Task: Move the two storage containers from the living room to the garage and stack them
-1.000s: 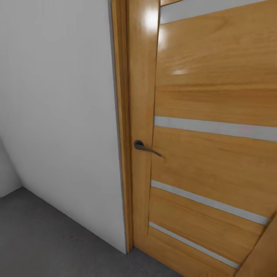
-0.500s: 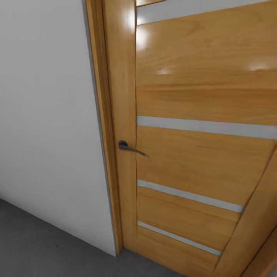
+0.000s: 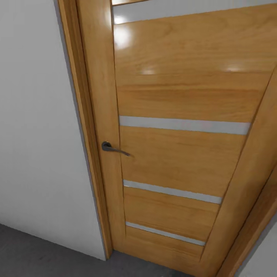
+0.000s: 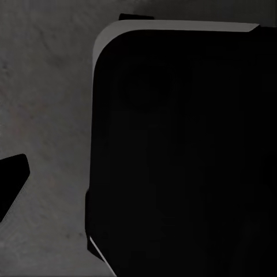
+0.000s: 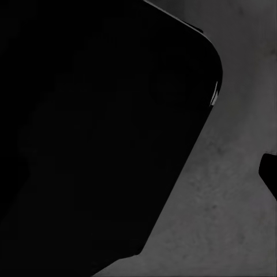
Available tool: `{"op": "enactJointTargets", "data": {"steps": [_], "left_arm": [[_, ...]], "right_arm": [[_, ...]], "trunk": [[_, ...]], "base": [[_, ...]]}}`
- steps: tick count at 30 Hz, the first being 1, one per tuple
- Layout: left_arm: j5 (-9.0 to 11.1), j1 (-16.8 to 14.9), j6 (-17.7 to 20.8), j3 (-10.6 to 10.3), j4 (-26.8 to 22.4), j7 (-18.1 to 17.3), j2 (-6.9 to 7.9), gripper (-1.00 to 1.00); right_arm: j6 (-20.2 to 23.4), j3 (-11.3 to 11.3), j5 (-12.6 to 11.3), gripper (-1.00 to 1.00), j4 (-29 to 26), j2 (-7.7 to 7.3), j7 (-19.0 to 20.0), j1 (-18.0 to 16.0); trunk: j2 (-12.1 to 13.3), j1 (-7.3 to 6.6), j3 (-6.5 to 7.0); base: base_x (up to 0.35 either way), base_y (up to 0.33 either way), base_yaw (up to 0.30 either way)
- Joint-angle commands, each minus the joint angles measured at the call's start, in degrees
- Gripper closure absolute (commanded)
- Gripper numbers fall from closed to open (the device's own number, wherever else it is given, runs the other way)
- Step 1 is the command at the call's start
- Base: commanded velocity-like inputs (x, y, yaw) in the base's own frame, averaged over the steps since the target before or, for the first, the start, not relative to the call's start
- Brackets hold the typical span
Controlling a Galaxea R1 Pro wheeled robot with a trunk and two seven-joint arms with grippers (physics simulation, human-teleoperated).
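Scene: we face a closed wooden door [image 3: 181, 146], its handle [image 3: 111, 147] at nine o'clock of centre, white wall [image 3: 34, 134] beside | Floor: grey concrete floor [image 3: 34, 254] | Containers: unseen | Grippers: we cannot tell their state | Advice: we judge turning slowly, clearing the frame, is safest.

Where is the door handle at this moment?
In the head view, the dark door handle sits left of centre on the wooden door's left edge, between two pale stripes and beside the white wall.
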Motion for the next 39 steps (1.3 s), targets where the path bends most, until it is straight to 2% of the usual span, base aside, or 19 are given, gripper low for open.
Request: {"op": "enactJointTargets", "data": {"steps": [1, 6, 17, 24, 39], "left_arm": [[0.5, 0.0, -0.1, 0.0, 0.0, 0.0, -0.01, -1.00], [0.5, 0.0, -0.1, 0.0, 0.0, 0.0, -0.02, -1.00], [0.5, 0.0, -0.1, 0.0, 0.0, -0.1, -0.03, -1.00], [0.5, 0.0, -0.1, 0.0, 0.0, 0.0, -0.03, -1.00], [0.5, 0.0, -0.1, 0.0, 0.0, 0.0, -0.03, -1.00]], "right_arm": [[-0.2, 0.4, -0.4, -1.00, 0.1, 0.01, 0.0, 0.0], [-0.2, 0.4, -0.5, -1.00, 0.1, 0.01, 0.0, 0.0], [-0.2, 0.4, -0.6, -1.00, 0.1, 0.01, 0.0, 0.0], [-0.2, 0.4, -0.6, -1.00, 0.1, 0.01, 0.0, 0.0], [-0.2, 0.4, -0.6, -1.00, 0.1, 0.01, 0.0, 0.0]], "trunk": [[0.0, 0.00, -0.04], [0.0, 0.00, -0.04], [0.0, 0.00, -0.04], [0.0, 0.00, -0.04], [0.0, 0.00, -0.04]], "base": [[0.007, 0.000, -0.242], [0.141, 0.081, -0.157], [0.259, 0.140, -0.013], [0.039, 0.011, -0.030], [0.001, 0.000, -0.222]]}}
